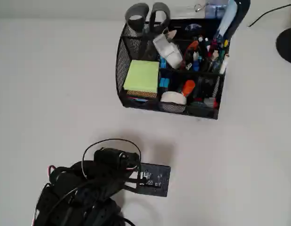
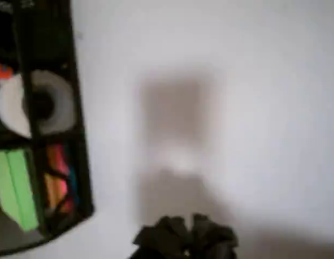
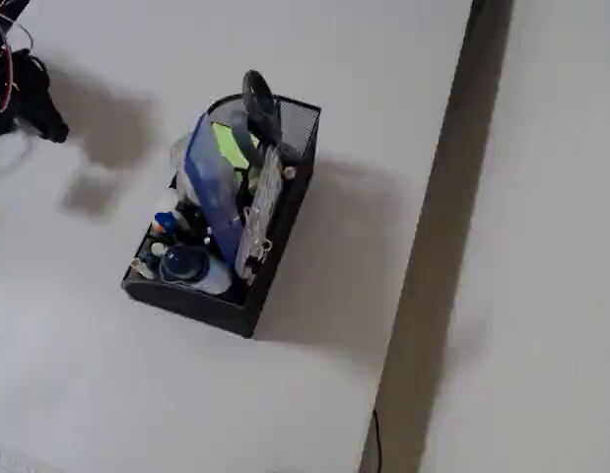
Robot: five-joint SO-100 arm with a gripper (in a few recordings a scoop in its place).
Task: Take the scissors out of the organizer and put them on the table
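Observation:
The scissors stand blades down in the back left compartment of the black mesh organizer, with their two grey loops sticking up above the rim. From the fixed view the scissors rise at the organizer's far end. My gripper hangs over the bare table, well in front of the organizer, fingers together and holding nothing. The arm sits at the lower left of the overhead view. In the fixed view the gripper is at the upper left.
The organizer also holds a lime-green sticky pad, a white tape roll, pens and a tall blue item. A dark round object lies at the right edge. The table's edge runs behind the organizer.

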